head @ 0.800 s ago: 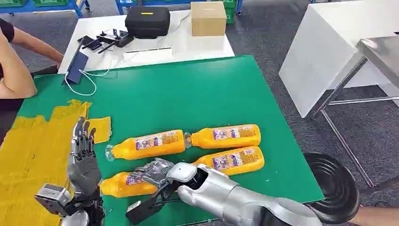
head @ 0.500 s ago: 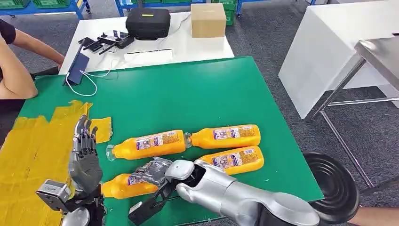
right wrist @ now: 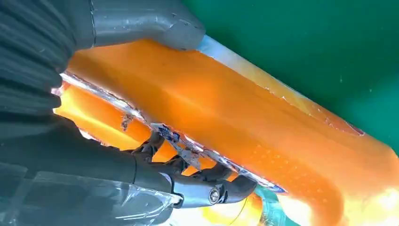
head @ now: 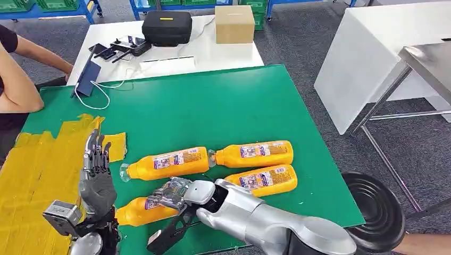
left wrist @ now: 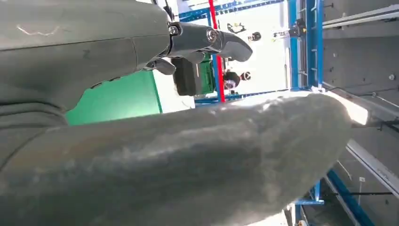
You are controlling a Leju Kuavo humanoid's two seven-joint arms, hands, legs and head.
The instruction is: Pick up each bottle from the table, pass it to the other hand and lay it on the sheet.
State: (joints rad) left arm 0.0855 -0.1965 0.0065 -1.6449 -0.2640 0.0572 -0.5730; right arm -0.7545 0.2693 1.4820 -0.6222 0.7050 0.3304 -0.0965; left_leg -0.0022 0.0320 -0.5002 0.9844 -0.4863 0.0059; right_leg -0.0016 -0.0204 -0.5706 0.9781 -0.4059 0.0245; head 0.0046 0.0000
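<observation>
On the green table's (head: pixel 223 106) near edge my right hand (head: pixel 173 192) clamps the nearest orange bottle (head: pixel 135 211), which I should lift level toward my spread, empty left hand (head: pixel 97 183).

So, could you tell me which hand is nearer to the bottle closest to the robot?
The right hand: its fingers wrap that bottle. The left hand stands upright beside the bottle's cap end, apart from it.
</observation>
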